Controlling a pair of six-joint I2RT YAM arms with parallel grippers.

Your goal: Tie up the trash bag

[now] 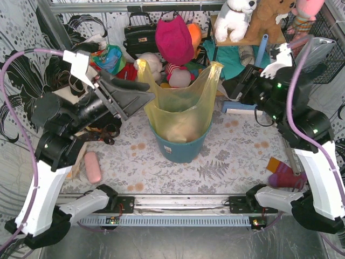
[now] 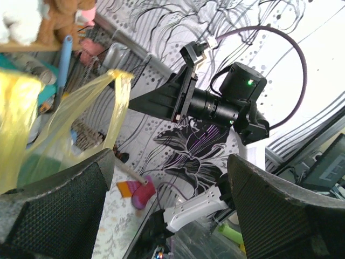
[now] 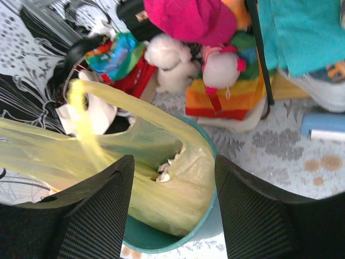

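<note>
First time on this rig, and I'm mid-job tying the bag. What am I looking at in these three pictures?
Two robot arms are bolted at the near edge of the patterned table. The wide picture comes from a fixed camera above and behind them. The other two come from a camera on each wrist, so the dark mesh shapes at the bottom are that arm's own fingers. The yellow trash bag stands in a teal bin, handles up. Toys crowd the back. The left tool and right tool are open near the handles, holding nothing.
</note>
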